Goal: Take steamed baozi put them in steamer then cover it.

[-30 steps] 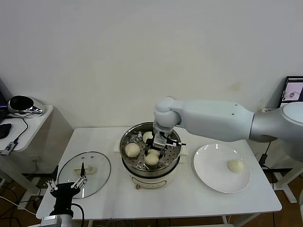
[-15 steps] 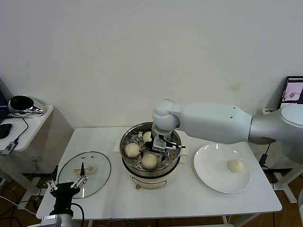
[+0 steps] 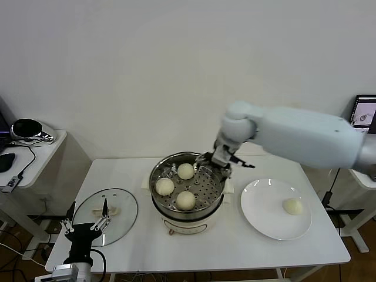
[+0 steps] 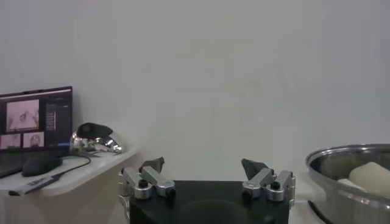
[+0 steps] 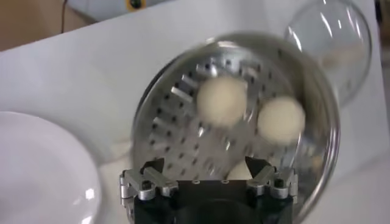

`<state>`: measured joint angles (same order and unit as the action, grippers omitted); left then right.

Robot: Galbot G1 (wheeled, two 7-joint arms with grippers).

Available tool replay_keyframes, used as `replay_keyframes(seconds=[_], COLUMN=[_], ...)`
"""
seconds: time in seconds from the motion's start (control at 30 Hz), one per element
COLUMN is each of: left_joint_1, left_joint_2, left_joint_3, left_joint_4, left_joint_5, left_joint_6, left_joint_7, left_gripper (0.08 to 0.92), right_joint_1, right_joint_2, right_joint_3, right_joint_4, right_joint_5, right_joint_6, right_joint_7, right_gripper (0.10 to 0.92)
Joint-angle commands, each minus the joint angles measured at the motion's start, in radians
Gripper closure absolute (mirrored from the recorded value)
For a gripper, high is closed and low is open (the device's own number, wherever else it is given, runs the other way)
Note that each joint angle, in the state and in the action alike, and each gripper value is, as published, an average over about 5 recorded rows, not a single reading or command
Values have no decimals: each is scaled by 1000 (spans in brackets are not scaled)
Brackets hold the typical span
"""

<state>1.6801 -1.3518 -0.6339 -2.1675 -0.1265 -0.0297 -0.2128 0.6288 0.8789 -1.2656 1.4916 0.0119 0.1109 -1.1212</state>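
Note:
The steel steamer [image 3: 157, 189] on its white base stands mid-table and holds three cream-white baozi [image 3: 185, 200] on its perforated tray. A fourth baozi [image 3: 292, 206] lies on the white plate [image 3: 258, 207] at the right. My right gripper [image 3: 218, 158] is open and empty, above the steamer's far right rim. In the right wrist view its open gripper [image 5: 206, 165] hangs over the tray [image 5: 183, 131] with baozi [image 5: 222, 100] below. The glass cover [image 3: 120, 202] with a cream handle lies flat at the left. My left gripper [image 3: 87, 226] is open, parked by the cover's near edge.
A side table [image 3: 35, 153] with a shiny black object stands at the far left. A monitor [image 3: 364, 111] shows at the far right edge. The wall runs close behind the table.
My right gripper let go of a baozi on the tray's near side, then rose and swung right, out over the steamer's far right rim. The left arm has not moved.

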Motion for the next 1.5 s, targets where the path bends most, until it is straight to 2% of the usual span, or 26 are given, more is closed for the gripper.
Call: replay_keyframes(seconds=[0.03,0.3,0.63,0.93,1.5], left_joint_1=[-7,-15,-8,8,13], left_joint_2=[9,17,15,13,11], left_joint_3=[4,15,18,7,-4], left_joint_4=[4,14,20,11,6], left_joint_5=[-3,-1,7,8,6], left_joint_6=[3,7,7,5,4], left_joint_7=[2,4,4,4,3], left_gripper=[177,177,177,177,177], right_joint_1=[-55,-378,-734,-842,-863], right_joint_2=[-354,-471,-439,-378,-235], right_joint_3=[64,306,612,705,737], right_joint_4=[11,-73,-209,-265,-400], right_joint_5=[10,-153,-265,-303,-349], right_joint_6=[-286,-258,-227,-224,-209], right_joint_7=[6,32,32,31,59], right_gripper=[203,203,203,203,203])
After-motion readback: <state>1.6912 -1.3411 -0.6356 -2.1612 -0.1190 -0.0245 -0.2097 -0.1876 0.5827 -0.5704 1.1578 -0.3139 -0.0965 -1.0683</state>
